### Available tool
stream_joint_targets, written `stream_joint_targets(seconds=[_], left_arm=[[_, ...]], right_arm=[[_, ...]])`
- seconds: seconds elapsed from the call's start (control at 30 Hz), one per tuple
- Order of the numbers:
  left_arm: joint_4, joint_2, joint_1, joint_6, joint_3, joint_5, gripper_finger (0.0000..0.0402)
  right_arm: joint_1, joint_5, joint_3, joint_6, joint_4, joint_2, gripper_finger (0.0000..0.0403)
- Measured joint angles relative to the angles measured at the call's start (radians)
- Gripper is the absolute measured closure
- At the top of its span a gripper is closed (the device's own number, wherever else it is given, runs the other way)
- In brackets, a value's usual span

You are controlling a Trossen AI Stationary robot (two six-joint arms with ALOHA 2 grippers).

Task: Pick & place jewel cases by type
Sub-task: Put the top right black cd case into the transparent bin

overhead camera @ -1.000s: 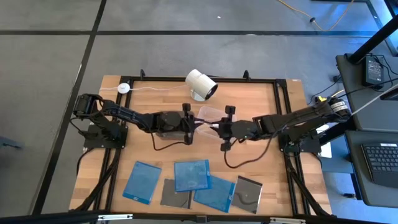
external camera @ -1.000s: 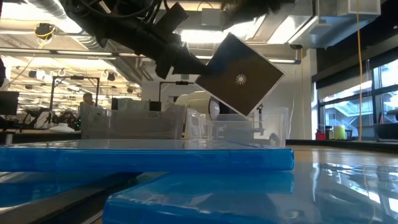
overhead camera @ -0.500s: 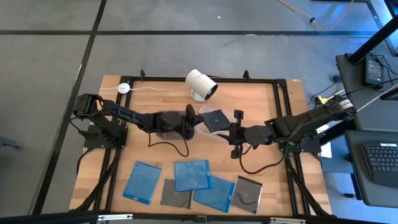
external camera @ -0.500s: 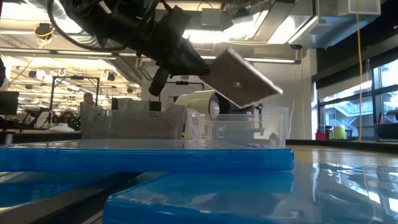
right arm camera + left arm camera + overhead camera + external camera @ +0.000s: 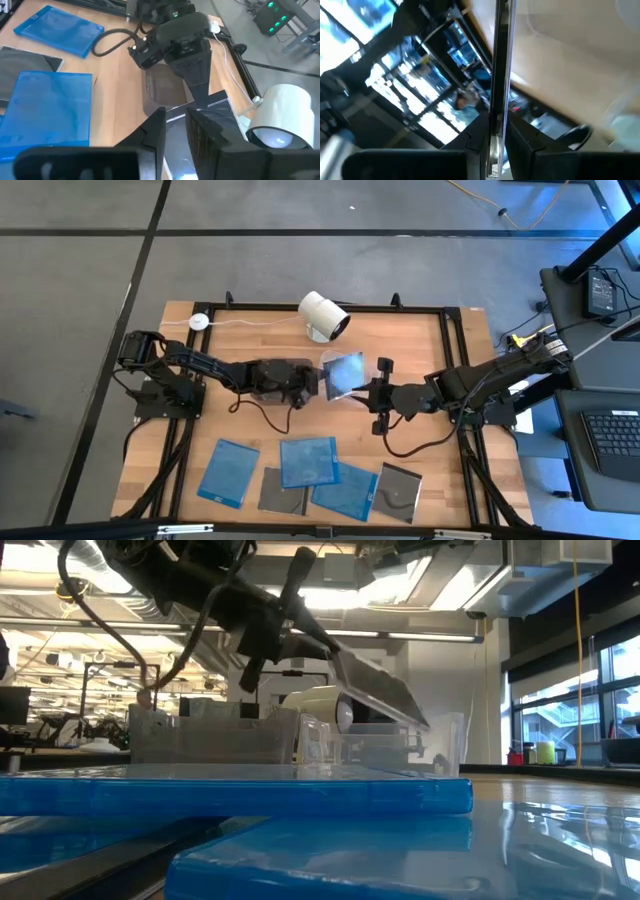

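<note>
Left claw [image 5: 318,380] grips tilted jewel case [image 5: 345,370].

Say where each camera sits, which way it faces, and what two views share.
High: overhead, straight down on the table; both arms show.
Low: table height, level across blue jewel cases into the room; left tool above.
Left wrist: left arm, along its held jewel case, edge-on between its fingers.
Right wrist: right arm, past its fingers toward the left tool.
Shared: all show the held jewel case.
</note>
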Motion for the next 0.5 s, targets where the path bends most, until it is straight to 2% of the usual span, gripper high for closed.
stream_joint_targets(seconds=[0.27,0.5], left_arm=[[0.015,0.0,0.044,0.221,0.0,0.034,0.0359],[0.014,0.0,0.091,0.269,0.0,0.191,0.0353]], right_arm=[[0.0,0.0,0.0,0.0,0.001,0.0,0.0325],[-0.002,0.0,0.0,0.025,0.002,0.0,0.0324]])
